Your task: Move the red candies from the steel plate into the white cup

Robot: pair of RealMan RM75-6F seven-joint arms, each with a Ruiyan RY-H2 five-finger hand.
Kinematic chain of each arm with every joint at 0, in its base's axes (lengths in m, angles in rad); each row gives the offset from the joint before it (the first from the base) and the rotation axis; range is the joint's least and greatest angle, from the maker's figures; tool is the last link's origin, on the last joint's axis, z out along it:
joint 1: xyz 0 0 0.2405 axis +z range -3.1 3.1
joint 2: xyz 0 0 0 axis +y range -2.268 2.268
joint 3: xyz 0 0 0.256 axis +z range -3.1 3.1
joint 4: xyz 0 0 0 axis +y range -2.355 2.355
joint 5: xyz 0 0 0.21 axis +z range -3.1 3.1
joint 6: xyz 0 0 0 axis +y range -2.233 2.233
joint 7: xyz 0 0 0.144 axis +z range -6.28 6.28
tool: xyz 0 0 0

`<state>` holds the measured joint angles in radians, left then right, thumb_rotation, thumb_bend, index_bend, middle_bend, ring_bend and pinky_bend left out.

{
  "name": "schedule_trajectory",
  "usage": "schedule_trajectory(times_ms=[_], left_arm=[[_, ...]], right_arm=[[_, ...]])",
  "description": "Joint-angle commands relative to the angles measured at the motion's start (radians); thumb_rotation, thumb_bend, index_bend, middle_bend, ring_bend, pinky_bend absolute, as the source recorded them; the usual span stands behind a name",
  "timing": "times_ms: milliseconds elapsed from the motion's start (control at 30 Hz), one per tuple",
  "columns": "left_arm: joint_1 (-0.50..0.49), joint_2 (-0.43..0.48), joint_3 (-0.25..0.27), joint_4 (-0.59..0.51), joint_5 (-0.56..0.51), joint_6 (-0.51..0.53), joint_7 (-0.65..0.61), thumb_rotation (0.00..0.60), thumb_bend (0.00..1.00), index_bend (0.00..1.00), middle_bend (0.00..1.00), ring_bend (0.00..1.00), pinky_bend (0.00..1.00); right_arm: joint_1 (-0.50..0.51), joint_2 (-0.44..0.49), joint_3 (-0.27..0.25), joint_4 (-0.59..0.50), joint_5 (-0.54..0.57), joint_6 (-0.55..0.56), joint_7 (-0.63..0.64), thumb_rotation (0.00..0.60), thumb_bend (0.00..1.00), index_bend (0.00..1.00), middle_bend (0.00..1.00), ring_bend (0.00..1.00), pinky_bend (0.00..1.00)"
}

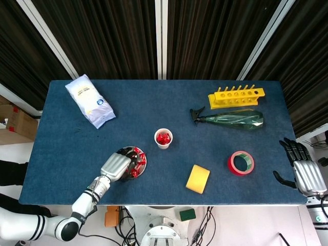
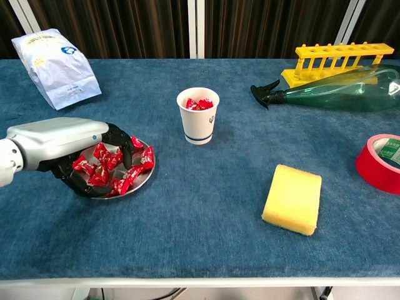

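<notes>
The red candies [image 2: 119, 164] are split between two places: a few already sit inside the white cup [image 2: 199, 119], and a larger heap remains on the steel plate [image 2: 147, 170]. I judge the job partly done, with most of it left.

The left hand [image 2: 75, 150] reaches low over the plate, palm down, its dark fingers [image 2: 119, 142] curled down among the wrappers. From the chest view the fingertips touch the heap, but I cannot tell whether any candy is pinched between them. The cup stands beyond the fingertips, well apart from them, further across the blue table [image 2: 206, 212].

The right hand [image 1: 302, 171] hangs off the table's far right edge, fingers spread and holding nothing, well away from plate and cup.
</notes>
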<state>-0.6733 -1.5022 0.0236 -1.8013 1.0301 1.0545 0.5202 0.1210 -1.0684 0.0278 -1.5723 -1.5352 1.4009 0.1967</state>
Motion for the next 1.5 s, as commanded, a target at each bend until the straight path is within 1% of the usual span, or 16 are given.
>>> schedule_trajectory(times_ms=[33,433,533,633,733,867,967,1133,1300,1433,1500], left_arm=[[0.009,0.002,0.002,0.005,0.015,-0.008,-0.025,0.6,0.27,0.37,0.18,0.08,0.16],[0.017,-0.029,0.003,0.053,0.045,-0.036,-0.054,0.6,0.27,0.41,0.18,0.08,0.16],[0.019,-0.037,-0.002,0.062,0.055,-0.035,-0.06,0.6,0.28,0.45,0.18,0.08,0.16],[0.02,-0.045,-0.007,0.07,0.059,-0.039,-0.066,0.6,0.29,0.51,0.19,0.08,0.16],[0.022,-0.056,-0.009,0.082,0.063,-0.041,-0.068,0.6,0.31,0.56,0.19,0.08,0.16],[0.027,-0.069,-0.016,0.094,0.07,-0.038,-0.081,0.6,0.38,0.62,0.21,0.08,0.16],[0.031,-0.07,-0.022,0.093,0.081,-0.032,-0.089,0.6,0.41,0.64,0.21,0.08,0.16],[0.037,-0.057,-0.034,0.071,0.101,-0.014,-0.097,0.6,0.43,0.66,0.22,0.08,0.16],[0.038,-0.019,-0.064,0.018,0.121,0.022,-0.083,0.6,0.43,0.66,0.22,0.08,0.16],[0.025,0.006,-0.103,-0.023,0.117,0.04,-0.057,0.6,0.43,0.66,0.22,0.08,0.16],[0.011,0.01,-0.133,-0.032,0.104,0.047,-0.037,0.6,0.43,0.66,0.23,0.08,0.16]], right_arm=[[0.001,-0.001,-0.001,-0.002,-0.001,-0.002,-0.005,0.6,0.28,0.01,0.0,0.0,0.0],[0.001,-0.002,-0.001,-0.002,0.002,-0.003,-0.01,0.6,0.28,0.01,0.0,0.0,0.0],[0.0,0.0,-0.001,-0.002,0.002,-0.001,-0.007,0.6,0.28,0.01,0.0,0.0,0.0],[-0.002,0.001,-0.001,-0.002,0.002,0.003,-0.003,0.6,0.28,0.01,0.0,0.0,0.0],[-0.002,0.001,-0.001,-0.001,0.001,0.003,-0.001,0.6,0.28,0.01,0.0,0.0,0.0],[-0.002,0.001,0.0,-0.001,0.001,0.004,0.0,0.6,0.28,0.01,0.0,0.0,0.0],[-0.003,0.001,0.0,0.0,0.001,0.006,0.001,0.6,0.28,0.01,0.0,0.0,0.0],[-0.003,0.0,0.0,-0.001,0.0,0.006,0.001,0.6,0.28,0.01,0.0,0.0,0.0],[-0.004,0.002,0.0,-0.001,-0.001,0.01,0.005,0.6,0.28,0.01,0.0,0.0,0.0],[-0.007,0.004,0.0,-0.002,-0.004,0.015,0.01,0.6,0.28,0.01,0.0,0.0,0.0],[-0.008,0.005,-0.001,-0.001,-0.006,0.019,0.014,0.6,0.28,0.01,0.0,0.0,0.0]])
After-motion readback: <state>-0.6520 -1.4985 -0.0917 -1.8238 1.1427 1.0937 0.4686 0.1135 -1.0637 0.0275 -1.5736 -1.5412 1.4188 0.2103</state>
